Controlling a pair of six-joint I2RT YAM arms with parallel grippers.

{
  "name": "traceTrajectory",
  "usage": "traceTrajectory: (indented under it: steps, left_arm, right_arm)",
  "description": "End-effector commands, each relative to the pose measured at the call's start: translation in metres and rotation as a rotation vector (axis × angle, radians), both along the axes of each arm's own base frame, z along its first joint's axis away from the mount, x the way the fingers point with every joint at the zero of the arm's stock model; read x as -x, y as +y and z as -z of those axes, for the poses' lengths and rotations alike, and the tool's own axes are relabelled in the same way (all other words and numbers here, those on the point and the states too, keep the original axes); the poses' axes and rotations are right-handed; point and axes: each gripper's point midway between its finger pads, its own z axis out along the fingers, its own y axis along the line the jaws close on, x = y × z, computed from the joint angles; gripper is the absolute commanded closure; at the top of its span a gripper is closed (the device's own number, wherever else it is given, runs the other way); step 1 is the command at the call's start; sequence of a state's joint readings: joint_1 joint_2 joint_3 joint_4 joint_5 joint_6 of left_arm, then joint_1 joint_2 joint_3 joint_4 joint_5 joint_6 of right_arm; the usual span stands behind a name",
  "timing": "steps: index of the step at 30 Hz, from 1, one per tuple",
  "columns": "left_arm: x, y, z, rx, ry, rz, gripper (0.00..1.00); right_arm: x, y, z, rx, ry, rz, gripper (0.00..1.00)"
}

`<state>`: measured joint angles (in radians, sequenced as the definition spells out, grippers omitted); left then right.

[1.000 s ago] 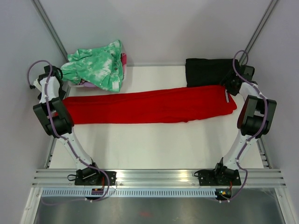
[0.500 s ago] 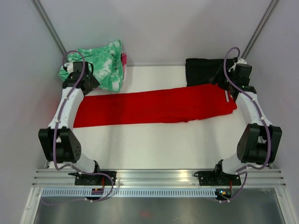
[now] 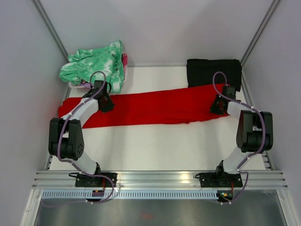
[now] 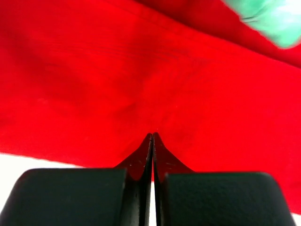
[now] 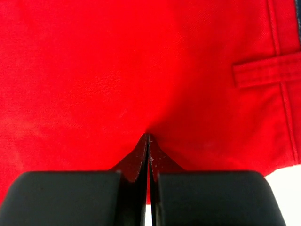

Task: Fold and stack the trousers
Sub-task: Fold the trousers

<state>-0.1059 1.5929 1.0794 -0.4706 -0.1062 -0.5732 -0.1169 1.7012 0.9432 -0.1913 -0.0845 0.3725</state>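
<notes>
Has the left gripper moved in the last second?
Yes. The left gripper swung rightward, from the table's left edge beside the green garment onto the trousers.

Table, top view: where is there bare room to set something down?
The widest free patch is the white table strip between the trousers and the near rail. A smaller one lies beyond the trousers, between the green garment and the black cloth. The middle band is crowded: the left gripper and right gripper are shut on the trousers.

Green-and-white garment (image 3: 96,66) far left, black folded cloth (image 3: 211,70) far right
</notes>
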Motion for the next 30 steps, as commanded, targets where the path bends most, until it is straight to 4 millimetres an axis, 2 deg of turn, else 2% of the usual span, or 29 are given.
traceTrajectory:
  steps: [1, 2, 3, 4, 5, 6, 7, 8, 9, 10, 11, 13, 14, 15, 17, 18, 22, 25, 26, 27, 28, 29, 30]
  left_arm:
    - [-0.024, -0.009, 0.009, 0.005, -0.02, 0.026, 0.98]
    - [-0.025, -0.011, 0.014, 0.003, -0.003, 0.027, 0.98]
    - [-0.022, -0.011, 0.03, -0.004, 0.042, 0.038, 0.98]
    - [-0.019, -0.013, 0.038, -0.011, 0.071, 0.051, 0.98]
    - [-0.018, -0.012, 0.051, -0.028, 0.112, 0.059, 0.98]
    - [-0.016, -0.013, 0.057, -0.038, 0.135, 0.067, 0.98]
    - [-0.012, -0.015, 0.062, -0.048, 0.163, 0.078, 0.98]
    - [-0.011, -0.015, 0.065, -0.06, 0.175, 0.086, 0.98]
    - [-0.009, -0.017, 0.07, -0.064, 0.19, 0.093, 0.98]
    - [-0.008, -0.019, 0.071, -0.063, 0.195, 0.1, 0.98]
    - [-0.007, -0.022, 0.071, -0.057, 0.198, 0.105, 0.98]
    - [-0.004, -0.027, 0.072, -0.061, 0.207, 0.122, 0.98]
    - [0.0, -0.027, 0.073, -0.064, 0.222, 0.123, 0.98]
    - [0.003, -0.028, 0.075, -0.065, 0.231, 0.126, 0.98]
    - [0.014, -0.033, 0.075, -0.069, 0.251, 0.135, 0.98]
    - [0.019, -0.038, 0.075, -0.069, 0.254, 0.15, 0.98]
    - [0.04, -0.055, 0.073, -0.046, 0.243, 0.204, 0.98]
    - [0.05, -0.07, 0.06, -0.045, 0.229, 0.251, 0.98]
    - [0.05, -0.075, 0.05, -0.037, 0.205, 0.256, 0.98]
    - [0.05, -0.079, 0.043, -0.032, 0.192, 0.264, 0.98]
    - [0.05, -0.08, 0.036, -0.025, 0.177, 0.262, 0.98]
    - [0.043, -0.08, 0.019, -0.025, 0.13, 0.252, 0.98]
    - [0.039, -0.076, 0.011, -0.044, 0.108, 0.239, 0.98]
  right_arm:
    - [-0.014, -0.022, 0.009, 0.072, 0.016, 0.112, 1.0]
    - [-0.006, -0.028, 0.024, 0.098, 0.076, 0.138, 1.0]
    - [0.0, -0.034, 0.03, 0.13, 0.12, 0.166, 1.0]
    - [0.015, -0.049, 0.035, 0.203, 0.195, 0.225, 1.0]
    - [0.026, -0.056, 0.043, 0.239, 0.247, 0.251, 1.0]
    - [0.034, -0.062, 0.044, 0.269, 0.277, 0.272, 1.0]
    - [0.05, -0.064, 0.049, 0.291, 0.327, 0.279, 1.0]
    - [0.056, -0.069, 0.044, 0.316, 0.322, 0.304, 1.0]
    - [0.074, -0.069, 0.049, 0.329, 0.354, 0.312, 1.0]
    - [0.082, -0.071, 0.048, 0.338, 0.359, 0.33, 1.0]
    - [0.087, -0.073, 0.039, 0.344, 0.334, 0.372, 1.0]
    - [0.112, -0.075, 0.042, 0.335, 0.364, 0.416, 1.0]
    - [0.115, -0.075, 0.034, 0.325, 0.337, 0.439, 1.0]
    - [0.13, -0.076, 0.037, 0.307, 0.356, 0.478, 1.0]
    - [0.138, -0.077, 0.026, 0.287, 0.325, 0.524, 1.0]
    - [0.148, -0.079, 0.026, 0.28, 0.329, 0.557, 1.0]
    - [0.144, -0.079, -0.005, 0.263, 0.217, 0.552, 1.0]
    - [0.13, -0.081, -0.043, 0.263, 0.117, 0.526, 1.0]
    - [0.122, -0.078, -0.057, 0.249, 0.067, 0.496, 1.0]
    - [0.104, -0.075, -0.076, 0.226, -0.013, 0.461, 1.0]
    - [0.09, -0.056, -0.085, 0.144, -0.062, 0.372, 1.0]
    - [0.072, -0.047, -0.106, 0.125, -0.154, 0.3, 1.0]
    - [0.063, -0.037, -0.116, 0.098, -0.197, 0.25, 1.0]
